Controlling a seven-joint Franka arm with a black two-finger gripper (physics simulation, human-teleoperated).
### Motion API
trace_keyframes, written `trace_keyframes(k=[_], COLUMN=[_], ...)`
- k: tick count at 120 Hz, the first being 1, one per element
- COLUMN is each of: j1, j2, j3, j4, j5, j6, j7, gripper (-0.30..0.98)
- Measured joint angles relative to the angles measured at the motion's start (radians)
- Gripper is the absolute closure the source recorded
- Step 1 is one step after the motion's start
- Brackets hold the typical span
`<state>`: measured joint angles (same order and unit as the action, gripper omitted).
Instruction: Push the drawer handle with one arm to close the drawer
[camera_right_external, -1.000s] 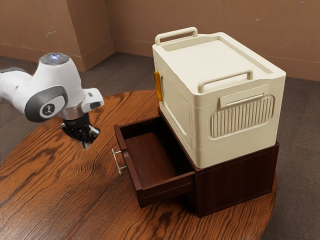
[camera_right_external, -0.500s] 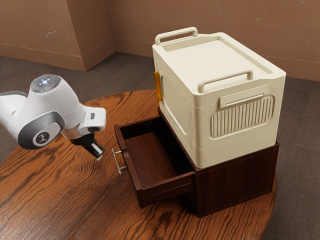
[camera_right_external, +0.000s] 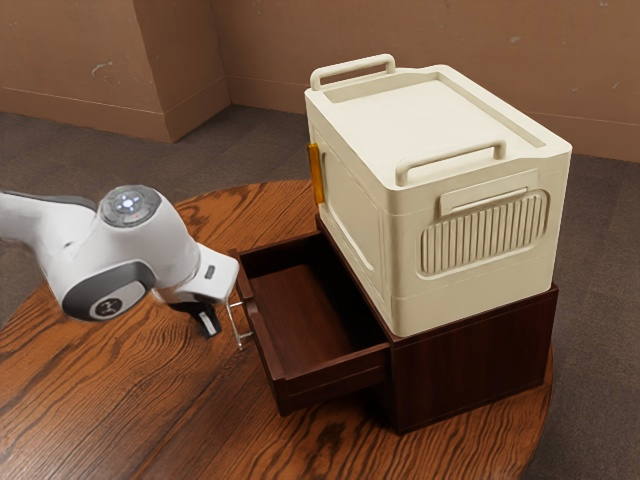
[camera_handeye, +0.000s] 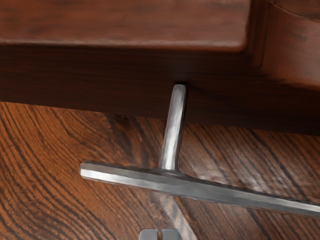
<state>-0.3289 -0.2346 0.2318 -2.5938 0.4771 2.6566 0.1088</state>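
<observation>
Drawer (camera_right_external: 335, 382) stands open from its cabinet (camera_right_external: 475, 362); cream case (camera_right_external: 400, 255) rests on top. Handle (camera_handeye: 215, 193) lies near my gripper (camera_right_external: 210, 326), fingers closed together.

The box (camera_right_external: 410, 120) is cream, ribbed on its near side; the drawer (camera_right_external: 300, 310), dark reddish brown; its handle (camera_handeye: 200, 188), silver. Dark grain streaks the orange-brown table (camera_right_external: 130, 400) (almost tiger-striped). The far wall (camera_right_external: 400, 35) is dusty brown, the arm (camera_right_external: 170, 245) at the exterior view's left white and grey.

Dk brn wood drawer (camera_right_external: 335, 381) stands open, level, w/ silvery metal bar handle (camera_handeye: 215, 192) across its front.
</observation>
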Motion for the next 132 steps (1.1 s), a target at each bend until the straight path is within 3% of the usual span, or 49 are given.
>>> trace_keyframes(k=[132], j1=[-0.019], j2=[0.363], j3=[-0.139], j4=[0.425], j5=[-0.105], j6=[-0.003], j7=[0.094], gripper=[0.78])
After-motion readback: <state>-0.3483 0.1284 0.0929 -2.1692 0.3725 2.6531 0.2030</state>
